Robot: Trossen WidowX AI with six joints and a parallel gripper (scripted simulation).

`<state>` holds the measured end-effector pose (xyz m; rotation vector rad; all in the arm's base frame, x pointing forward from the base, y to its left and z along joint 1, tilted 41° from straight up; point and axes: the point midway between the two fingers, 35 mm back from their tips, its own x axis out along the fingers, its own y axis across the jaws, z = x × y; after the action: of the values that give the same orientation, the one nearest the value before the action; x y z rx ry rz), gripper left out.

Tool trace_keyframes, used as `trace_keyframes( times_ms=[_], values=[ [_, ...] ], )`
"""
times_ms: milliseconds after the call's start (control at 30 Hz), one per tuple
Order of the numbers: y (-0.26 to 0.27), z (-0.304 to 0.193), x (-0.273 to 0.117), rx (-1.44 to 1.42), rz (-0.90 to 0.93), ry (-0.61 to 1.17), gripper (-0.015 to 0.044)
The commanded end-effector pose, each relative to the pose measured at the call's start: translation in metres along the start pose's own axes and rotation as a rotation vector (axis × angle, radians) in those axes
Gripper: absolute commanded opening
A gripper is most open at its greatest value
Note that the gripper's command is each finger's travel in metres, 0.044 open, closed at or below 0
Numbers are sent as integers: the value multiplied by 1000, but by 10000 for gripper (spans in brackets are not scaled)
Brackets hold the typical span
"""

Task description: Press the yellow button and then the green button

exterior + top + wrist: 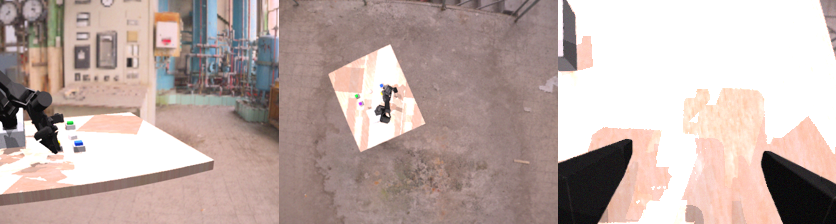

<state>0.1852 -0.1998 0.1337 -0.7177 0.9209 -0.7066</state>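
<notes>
Your gripper (53, 147) hangs low over the table (154, 154) with its fingers spread wide and nothing between them — in the wrist view the two dark fingertips frame only pale and salmon patches of tabletop.

The yellow button (59, 143) sits right at the gripper, almost wholly hidden behind the fingers in the exterior view; only a sliver of yellow shows. From the top view you can pick out a small yellow spot (381, 93) just beside the arm's forward end. Whether the fingers touch it you cannot tell.

The green button (70, 123) stands farther back on the table, well apart from the gripper. In the top view it lies toward the table's left side (357, 96), with the purple button (360, 104) just beside it.

Mind what crowds the path: the blue button (78, 143) is close beside the yellow one, on the side away from the arm, and a small white block (73, 137) lies between the blue and green buttons. A grey box-like corner (567, 37) also shows at the upper left of the wrist view — what it is you cannot tell.
</notes>
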Motion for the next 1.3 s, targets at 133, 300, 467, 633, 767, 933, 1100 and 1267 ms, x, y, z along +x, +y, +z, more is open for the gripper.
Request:
trace_keyframes(
  times_ms=[133,300,467,633,767,933,1100,1267],
  values=[
    [83,32,-44,-11,353,275,400],
    [97,40,-85,-110,338,418,400],
    [97,46,-106,-170,284,461,400],
    [97,46,-106,-170,284,461,400],
    [97,46,-106,-170,284,461,400],
    [107,29,-72,-169,287,461,295],
    [110,17,-53,-170,282,460,164],
    [110,17,-53,-170,282,460,32]
  ],
)
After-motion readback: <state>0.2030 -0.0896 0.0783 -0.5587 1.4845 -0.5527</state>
